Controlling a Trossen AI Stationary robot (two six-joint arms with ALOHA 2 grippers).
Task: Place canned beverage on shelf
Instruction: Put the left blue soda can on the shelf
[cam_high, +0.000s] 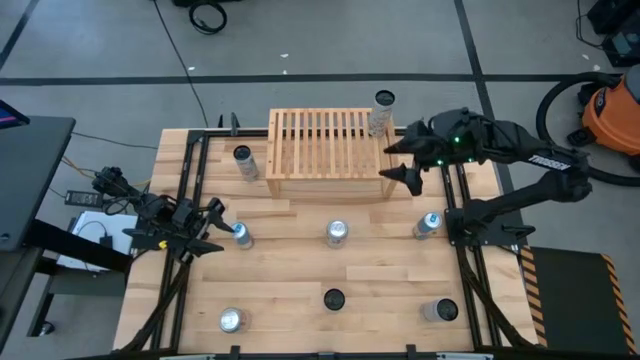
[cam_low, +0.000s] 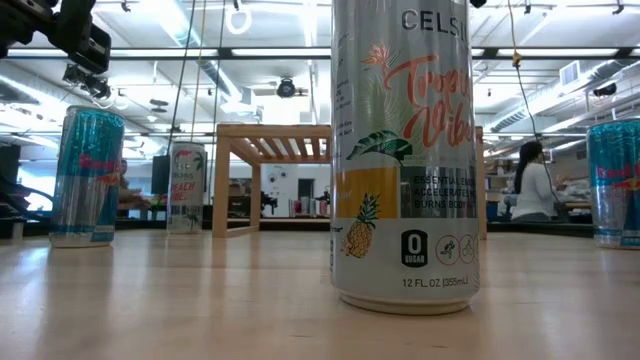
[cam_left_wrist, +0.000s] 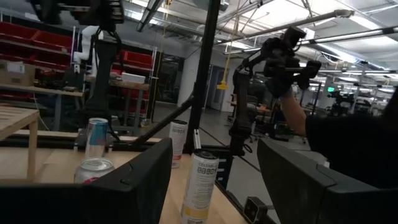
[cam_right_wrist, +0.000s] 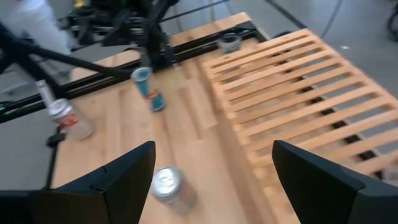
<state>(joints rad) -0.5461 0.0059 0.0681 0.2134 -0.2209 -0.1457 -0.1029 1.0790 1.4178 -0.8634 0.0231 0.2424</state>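
Observation:
The shelf (cam_high: 325, 155), a light wood rack with a slatted top, stands at the table's far middle; it also shows in the right wrist view (cam_right_wrist: 298, 93). A can (cam_high: 381, 110) stands at its far right corner; on it or behind it, I cannot tell. My right gripper (cam_high: 400, 160) is open and empty above the shelf's right end. My left gripper (cam_high: 215, 228) is open and empty at the table's left, just left of a blue can (cam_high: 241, 235), raised near its top (cam_left_wrist: 93, 169). A can (cam_high: 337, 233) stands upright mid-table.
More upright cans stand about: one left of the shelf (cam_high: 242, 160), one at the right (cam_high: 428, 224), and three along the near edge (cam_high: 231, 320), (cam_high: 333, 299), (cam_high: 440, 311). The Celsius can (cam_low: 405, 150) fills the low view. A person (cam_low: 530, 190) sits far behind.

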